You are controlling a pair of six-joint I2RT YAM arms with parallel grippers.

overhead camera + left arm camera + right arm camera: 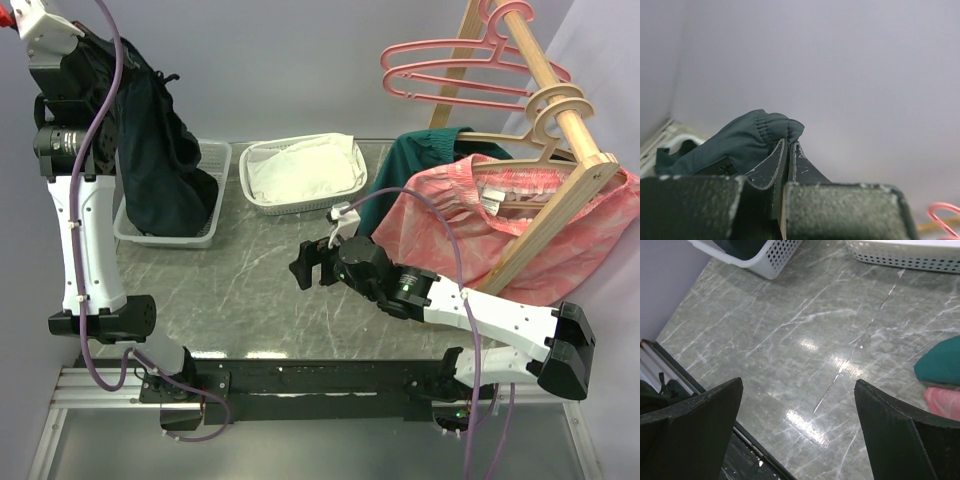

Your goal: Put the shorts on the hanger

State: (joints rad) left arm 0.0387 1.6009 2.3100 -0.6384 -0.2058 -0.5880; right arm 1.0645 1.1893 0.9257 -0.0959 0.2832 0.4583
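The dark navy shorts (160,160) hang from my left gripper (100,42), which is raised high at the far left above a white basket (215,215). In the left wrist view the gripper (789,142) is shut on the shorts' elastic waistband (755,135). Thin pink hangers (450,65) hang by their hooks on a wooden rail at the top right; one shows in the left wrist view (945,212). My right gripper (305,268) is open and empty well above the table's middle, also seen in the right wrist view (799,384).
A slanted wooden rack (560,170) at the right carries a pale wooden hanger (555,120) with a pink garment (470,220). A green garment (420,160) lies behind it. A second white basket (300,170) holds white cloth at the table's back.
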